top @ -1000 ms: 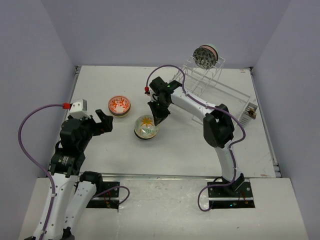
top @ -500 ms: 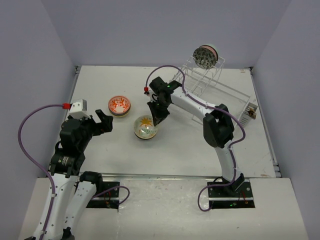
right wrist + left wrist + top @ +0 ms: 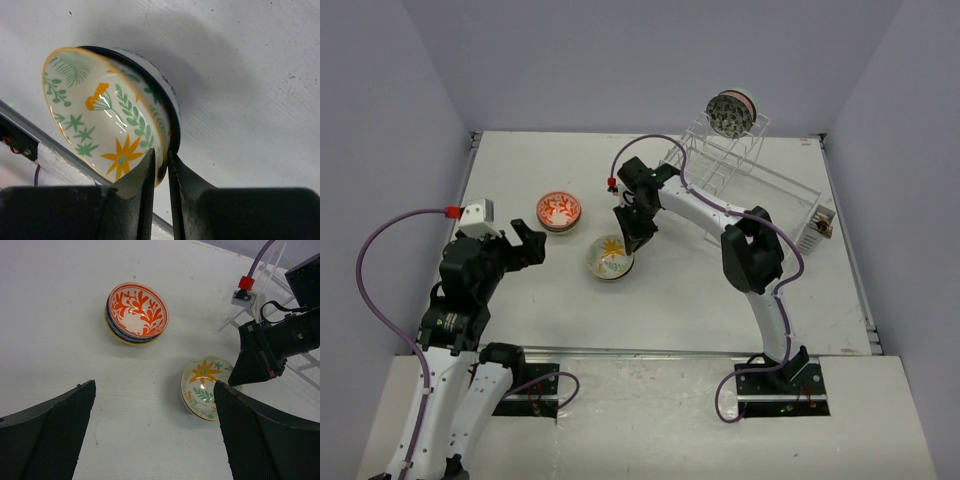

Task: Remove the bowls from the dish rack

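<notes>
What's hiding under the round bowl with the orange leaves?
The white ceramic bowl with orange leaves sits on a stack: blue and yellow bowl edges peek out beneath. How many bowls, and their insides, are covered.

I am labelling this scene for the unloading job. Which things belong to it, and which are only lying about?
Job: dish rack, bowl in the rack, red-orange bowl, yellow-flower bowl, right claw.
Lying about: purple cables; left claw, open and idle.

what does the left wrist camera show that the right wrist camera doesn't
Only left wrist: the red bowl, the rack's edge, the open left gripper. Only right wrist: the right gripper's fingers opening at the rim, one inside, one outside. Both: the tilted flower bowl, the right gripper, the white table.
</notes>
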Tool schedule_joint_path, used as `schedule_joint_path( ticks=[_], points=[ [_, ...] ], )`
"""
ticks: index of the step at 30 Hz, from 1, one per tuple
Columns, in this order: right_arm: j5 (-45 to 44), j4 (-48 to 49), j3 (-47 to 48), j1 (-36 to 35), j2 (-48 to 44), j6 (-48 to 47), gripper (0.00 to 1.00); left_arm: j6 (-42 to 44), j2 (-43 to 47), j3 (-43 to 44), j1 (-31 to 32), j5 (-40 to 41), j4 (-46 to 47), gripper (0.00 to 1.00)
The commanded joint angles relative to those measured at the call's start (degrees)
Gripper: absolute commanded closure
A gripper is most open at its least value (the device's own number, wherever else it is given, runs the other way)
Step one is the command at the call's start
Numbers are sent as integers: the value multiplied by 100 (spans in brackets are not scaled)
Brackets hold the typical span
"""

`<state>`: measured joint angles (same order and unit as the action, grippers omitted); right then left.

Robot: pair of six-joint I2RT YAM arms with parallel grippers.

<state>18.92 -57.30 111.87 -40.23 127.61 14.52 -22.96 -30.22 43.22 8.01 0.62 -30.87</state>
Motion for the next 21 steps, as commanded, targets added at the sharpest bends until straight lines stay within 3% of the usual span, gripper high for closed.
schedule_joint_path(
  ticks=[1,4,6,11,21],
  points=[
    [7,114,256,-38,-140,77,82,64,33,-33,43,-36,257,0],
    [24,122,247,-38,-219,77,75,72,42,-33,43,-36,257,0],
    [16,87,256,-38,-263,77,62,72,42,-33,43,-36,266,0],
    [-203,0,247,-29,-377,68,62,72,42,-33,43,-36,257,0],
    [-582,-369,501,-90,-1440,7,63,46,68,-24,43,-27,240,0]
  ],
)
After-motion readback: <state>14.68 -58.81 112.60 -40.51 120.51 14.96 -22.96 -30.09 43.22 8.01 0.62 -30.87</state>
